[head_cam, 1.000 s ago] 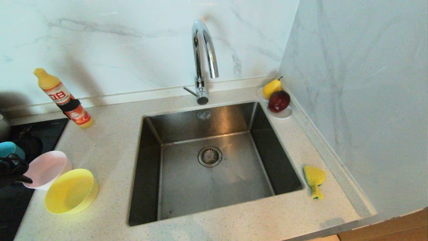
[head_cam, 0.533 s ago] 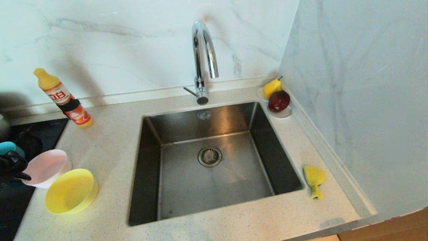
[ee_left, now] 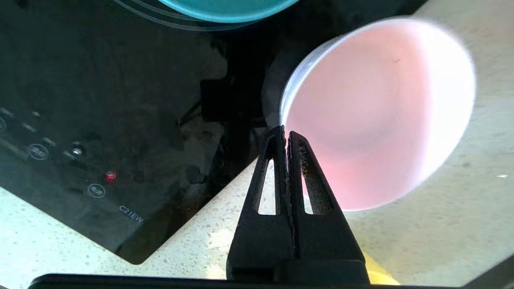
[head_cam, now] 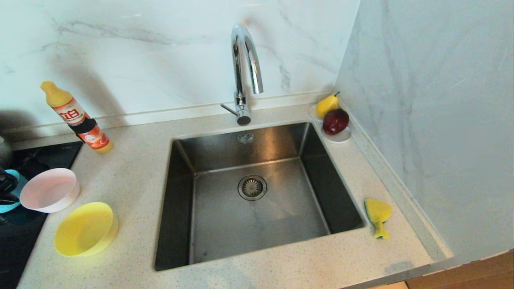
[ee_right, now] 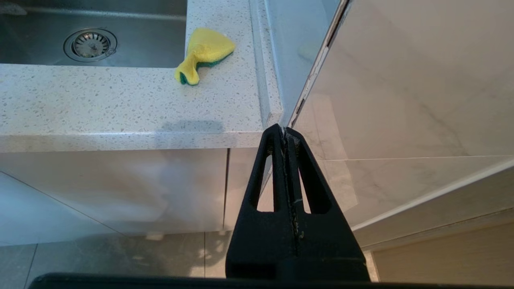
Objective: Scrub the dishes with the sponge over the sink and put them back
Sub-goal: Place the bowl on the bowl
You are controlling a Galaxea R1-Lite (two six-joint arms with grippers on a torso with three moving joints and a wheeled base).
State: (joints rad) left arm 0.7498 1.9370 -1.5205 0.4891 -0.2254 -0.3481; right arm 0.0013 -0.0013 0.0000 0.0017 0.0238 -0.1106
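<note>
My left gripper (ee_left: 286, 132) is shut and empty, above and just left of the pale pink bowl (head_cam: 49, 189), which sits over the counter's edge by the black cooktop (head_cam: 24, 237). The light blue bowl (head_cam: 10, 206) lies just left of it on the cooktop, mostly cut off. On the counter nearer me stands the yellow bowl (head_cam: 85, 228). The sponge (head_cam: 377, 214) lies crumpled on the counter right of the sink (head_cam: 281, 212). My right gripper (ee_right: 286, 130) is shut and empty, parked just beyond and above the counter's front right corner.
A tall chrome tap (head_cam: 245, 68) arches over the sink's back edge. A detergent bottle (head_cam: 76, 118) leans at the back left. A white saucer (head_cam: 341, 138) with a pear and a red apple sits in the back right corner. Marble walls close the back and right.
The pink bowl has moved back and to the left with my left gripper, and it now sits more level than before. The right arm has not moved.
</note>
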